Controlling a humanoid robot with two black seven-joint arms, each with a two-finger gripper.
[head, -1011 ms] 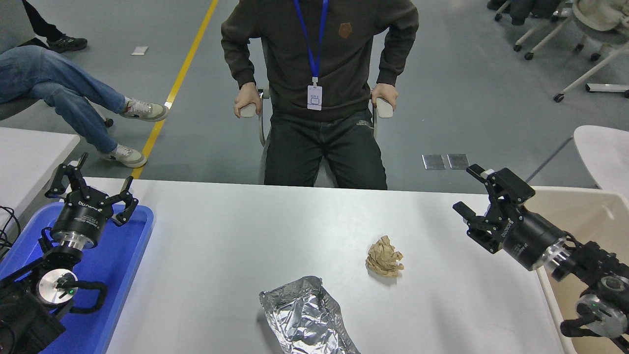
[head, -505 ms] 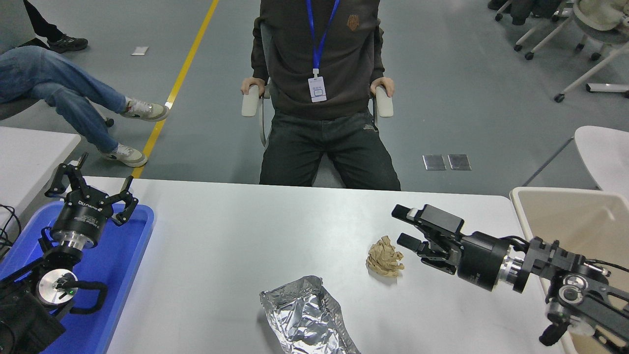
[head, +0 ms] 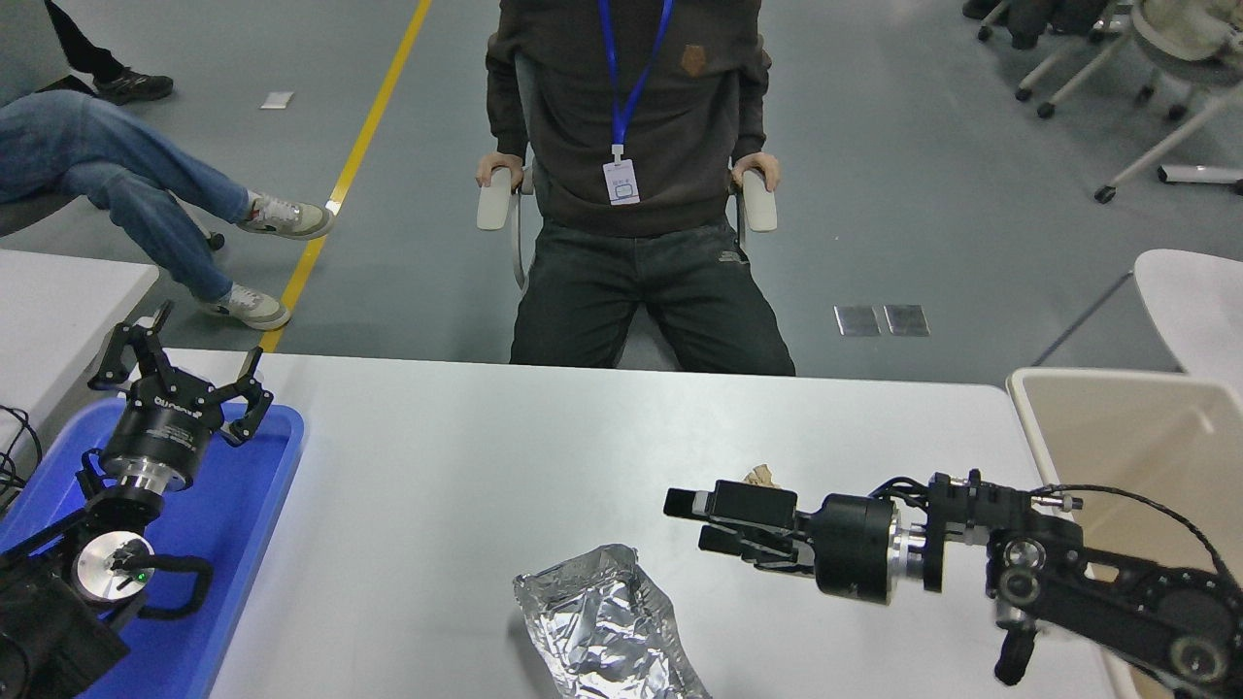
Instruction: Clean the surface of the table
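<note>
Two pieces of litter lie on the counter, the wide grey-white surface filling the lower half of the frame: a crumpled foil bag at bottom centre and a tan paper wad, now almost hidden. Within the last second the right tool has swung from the right edge, near the beige bin, leftward and down across the counter — it now sits in front of the wad, so only a scrap shows above its body. Its fingers point left, with a narrow gap between them; nothing is visibly held. Whether it is level with the wad or above it, I cannot tell.

My reading: the arm is lining up on a piece of litter, so the clearing has yet to start.

Open counter stretches to the left and toward the far edge, where a person sits back in a chair, hands on the armrests. The foil bag lies just below the tool. The left tool is parked, fingers spread wide, over the blue tray at lower left.
</note>
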